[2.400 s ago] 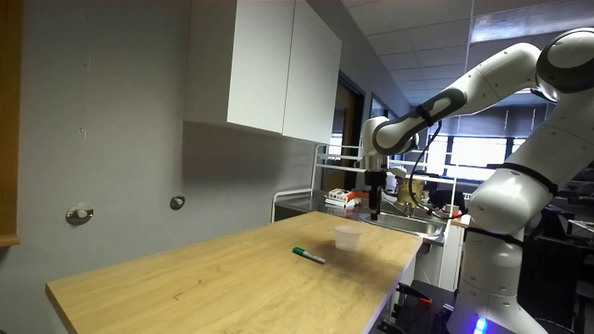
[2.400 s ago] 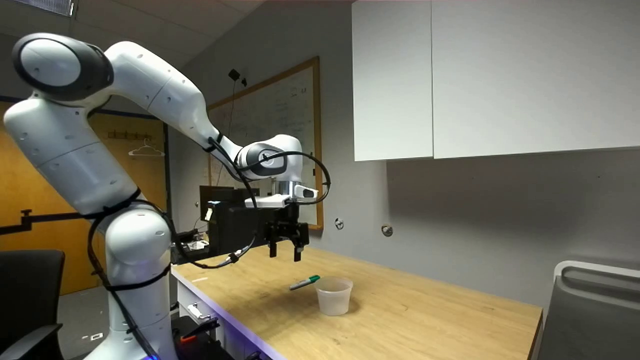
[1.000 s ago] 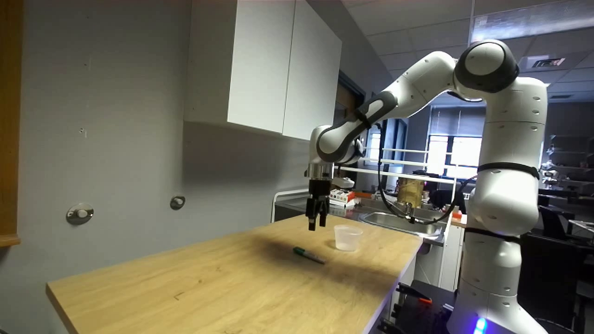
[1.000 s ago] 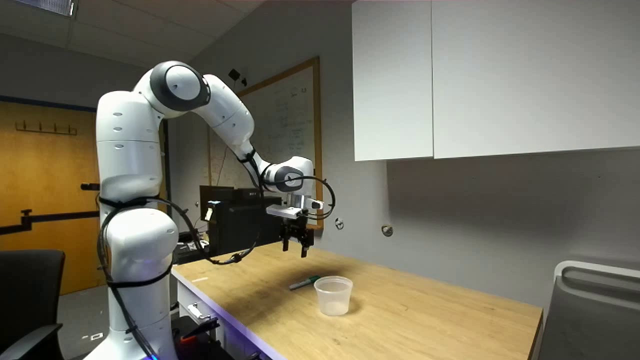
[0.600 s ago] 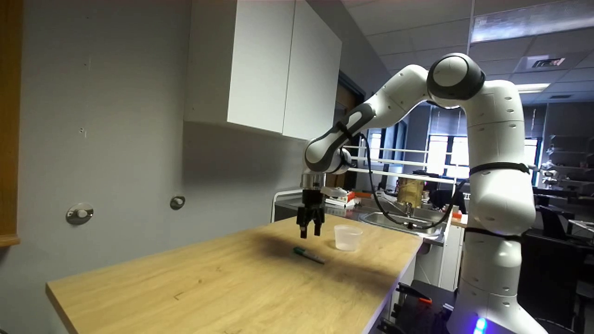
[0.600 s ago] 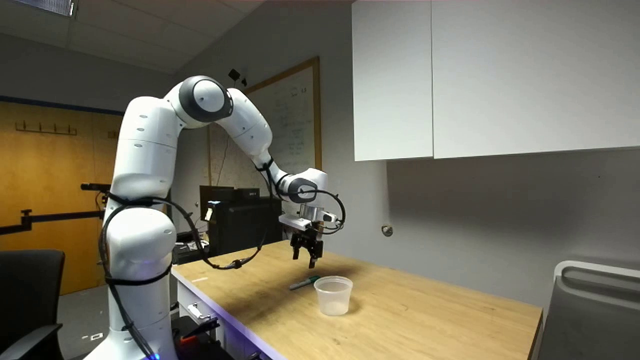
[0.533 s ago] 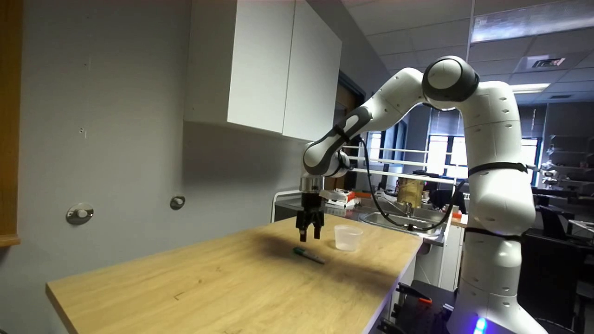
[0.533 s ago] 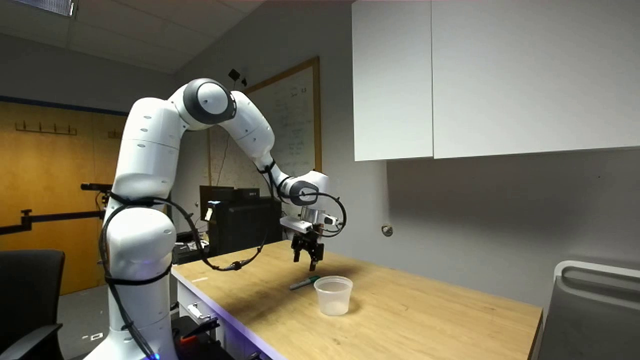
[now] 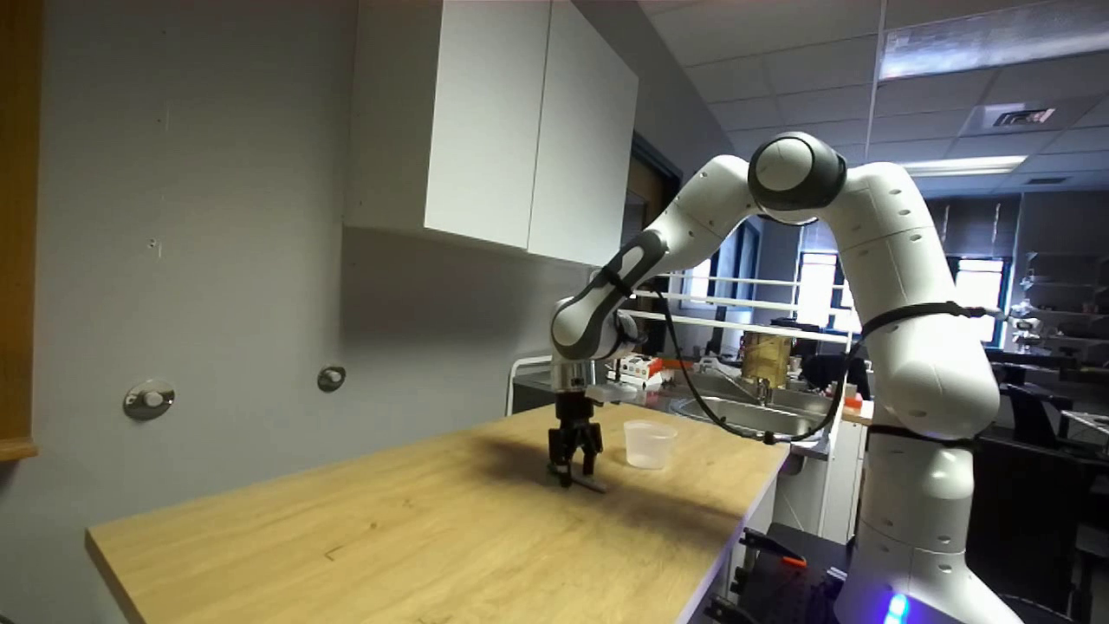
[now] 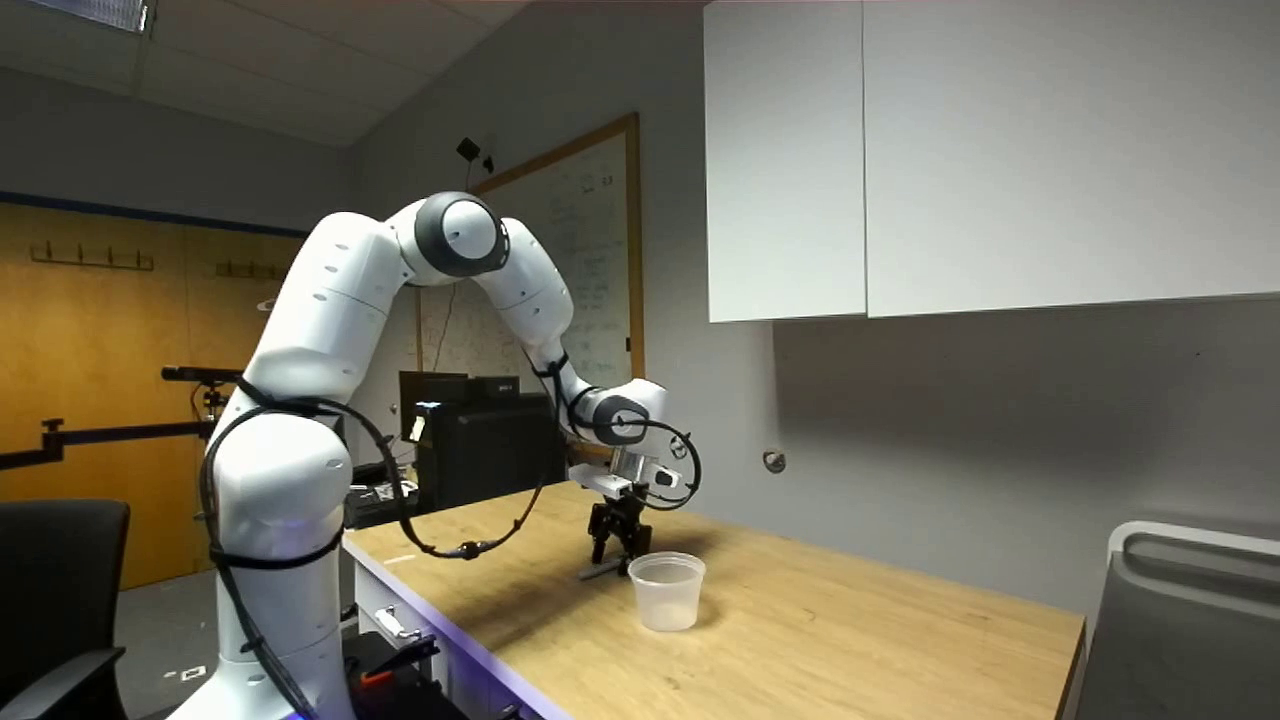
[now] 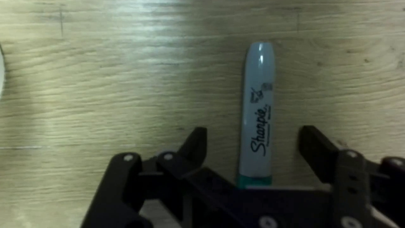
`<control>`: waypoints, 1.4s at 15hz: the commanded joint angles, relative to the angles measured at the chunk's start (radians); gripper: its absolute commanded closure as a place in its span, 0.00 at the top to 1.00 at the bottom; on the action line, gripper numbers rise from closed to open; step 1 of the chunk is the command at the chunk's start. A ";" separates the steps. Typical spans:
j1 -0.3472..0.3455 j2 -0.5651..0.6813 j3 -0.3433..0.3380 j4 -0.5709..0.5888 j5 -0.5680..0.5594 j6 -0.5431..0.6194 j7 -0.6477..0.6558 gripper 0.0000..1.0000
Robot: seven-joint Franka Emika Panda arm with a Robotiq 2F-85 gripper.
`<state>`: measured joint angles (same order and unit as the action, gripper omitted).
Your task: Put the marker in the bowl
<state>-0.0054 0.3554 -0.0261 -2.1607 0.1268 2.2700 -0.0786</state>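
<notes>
Gripper (image 11: 253, 134) wide, straddling the marker (image 11: 258, 126) in wrist view: grey barrel, black lettering, green below; long axis near-vertical, rounded end toward frame top.

The arm (image 9: 897, 230) is bent into a big arch here, elbow (image 9: 784, 165) at the very top in both exterior views! From that peak the forearm (image 9: 624, 264) slopes down, down to the wrist (image 9: 589, 334), sitting low, and beneath it the black claw (image 11: 254, 139) points downward. And those fingers (image 11: 196, 145), standing well apart in the wrist view! A slack black cable (image 10: 467, 550) loops under the arm; a blue light (image 9: 897, 607) glows at the base (image 9: 923, 529).
</notes>
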 commanded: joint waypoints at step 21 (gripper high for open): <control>-0.079 -0.434 -0.083 -0.170 -0.277 0.090 -0.013 0.09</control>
<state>-0.0510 0.0517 -0.0915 -2.2308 -0.1289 2.2966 -0.0341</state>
